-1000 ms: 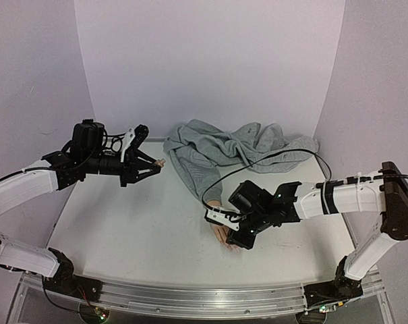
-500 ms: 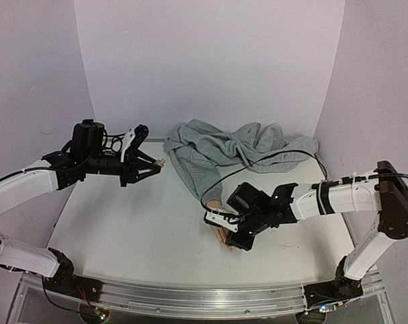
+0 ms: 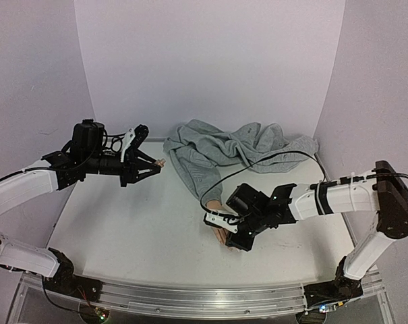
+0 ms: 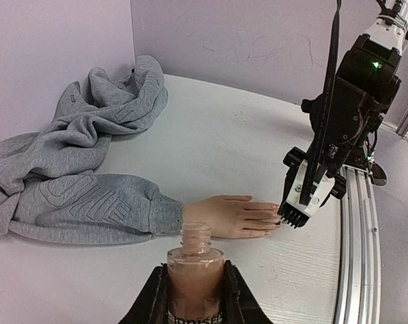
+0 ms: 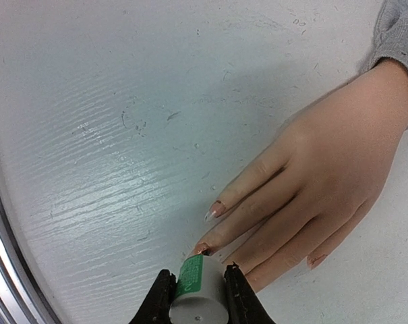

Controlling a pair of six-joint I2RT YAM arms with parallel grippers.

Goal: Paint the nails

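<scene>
We have open white table at the left and in the middle. A metal rail runs along the near edge, and pale lilac walls close the back and both sides. The mannequin hand lies flat, palm down, near the front, its fingers toward the rail. The soft grey sweatshirt is heaped behind it. The nails are pale and glossy, at the fingertips.

The right gripper reaches low over the fingers. Its jaws pinch a small round cap with a green label, just at one fingertip. The left gripper hangs raised at the left, well apart, its jaws clamped on an open bottle of pinkish polish. The table surface shows a fine wood grain.
</scene>
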